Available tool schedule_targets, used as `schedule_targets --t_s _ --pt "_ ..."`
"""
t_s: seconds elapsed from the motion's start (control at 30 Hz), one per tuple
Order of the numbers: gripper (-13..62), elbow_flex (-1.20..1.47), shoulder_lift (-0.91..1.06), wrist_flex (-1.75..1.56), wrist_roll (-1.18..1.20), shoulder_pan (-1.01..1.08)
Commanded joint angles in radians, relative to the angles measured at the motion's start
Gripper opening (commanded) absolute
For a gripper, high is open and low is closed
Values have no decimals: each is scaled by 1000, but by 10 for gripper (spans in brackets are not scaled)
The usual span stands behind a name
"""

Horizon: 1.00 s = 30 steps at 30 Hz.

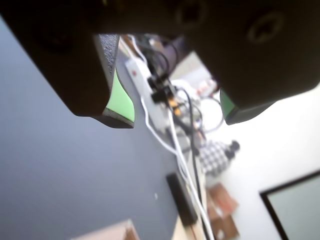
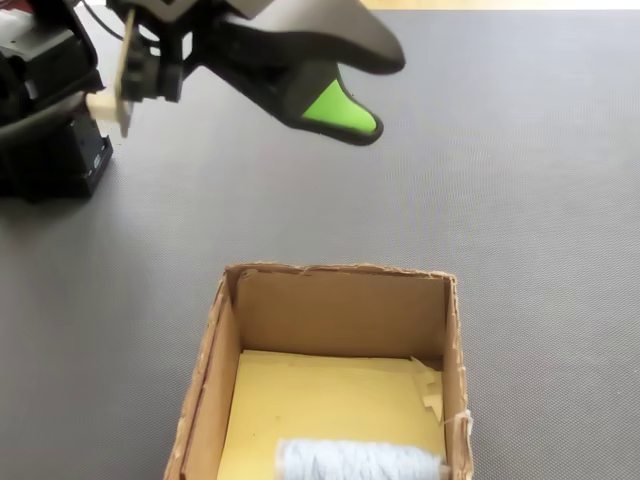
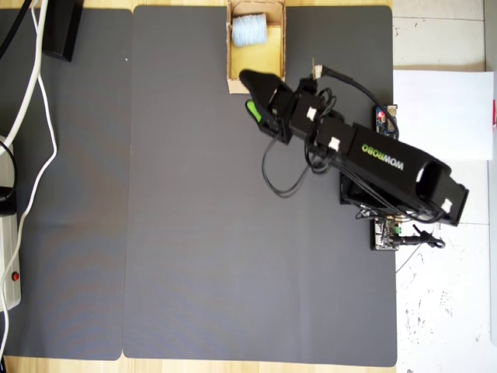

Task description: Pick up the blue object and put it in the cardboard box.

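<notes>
Surface: I'm working over a dark grey mat [image 3: 194,233] laid on a pale wooden table, with white paper off to the arm's side in the overhead view.
Hidden or unclear: my wrist view is blurred and tilted; the spool does not show there, and only a tan corner at the bottom edge could be the box, I can't be sure. In the fixed view the spool is cut off by the bottom edge.
Gripper: the gripper [image 1: 172,117] is released; I see a clear gap between its two green-padded tips, with nothing held. It hangs above the mat.
Spool: the spool [image 3: 249,29] lies on its side inside the box, at the end farthest from the gripper; pale blue-white wound thread, fuzzy in outline.
Box: the box [image 2: 340,310] sits just beyond the gripper tips, apart from them; tan low walls, ragged rim, yellow floor.
Surroundings: white cables [image 3: 35,101] and a power strip lie well away past the mat's far edge; a black cable loops beside the arm.
</notes>
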Motion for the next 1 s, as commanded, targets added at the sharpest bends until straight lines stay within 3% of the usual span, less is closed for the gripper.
schedule_targets --t_s 0.0,0.3,0.57,0.97 --pt "343 -21 63 -34 17 -60" --pt "347 184 238 -32 37 -324" --pt "345 371 360 -48 61 -425" --pt "347 655 364 -201 107 -448"
